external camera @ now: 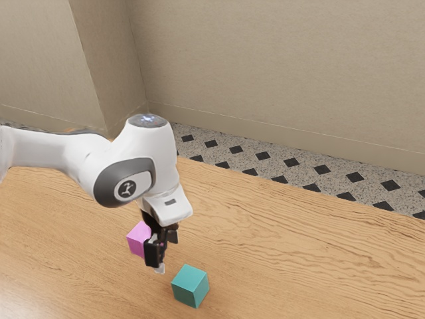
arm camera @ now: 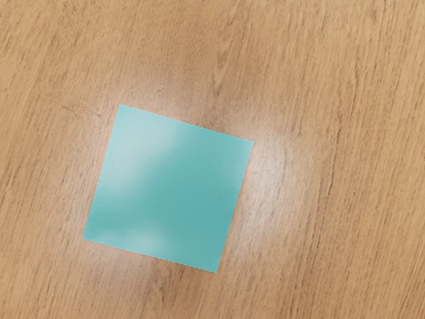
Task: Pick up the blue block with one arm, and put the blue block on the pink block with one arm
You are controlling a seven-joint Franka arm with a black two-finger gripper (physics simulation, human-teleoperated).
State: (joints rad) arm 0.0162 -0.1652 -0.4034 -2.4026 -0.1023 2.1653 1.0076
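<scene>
The pincer [external camera: 158, 259] hangs point-down from the white arm [external camera: 99, 159], above the wooden table [external camera: 299, 252] and not touching it. It is seen edge-on, so you cannot tell how wide it stands; nothing appears to be carried in it. The blue block [external camera: 190, 286] rests on the table, just to the exterior view's right of the pincer and nearer the camera. The pink block [external camera: 139, 238] sits close on the exterior view's left, partly hidden behind the pincer. The risk, as a judgement: the two blocks lie near each other, so a descent that is off-centre could clip the blue block's edge and shove it, or brush the pink one. The side view gives you height and the pink block's place. The wrist view gives you the blue block's [arm camera: 169, 189] top face from above, skewed against the wood grain, so you may need to turn the hand to match its sides.
</scene>
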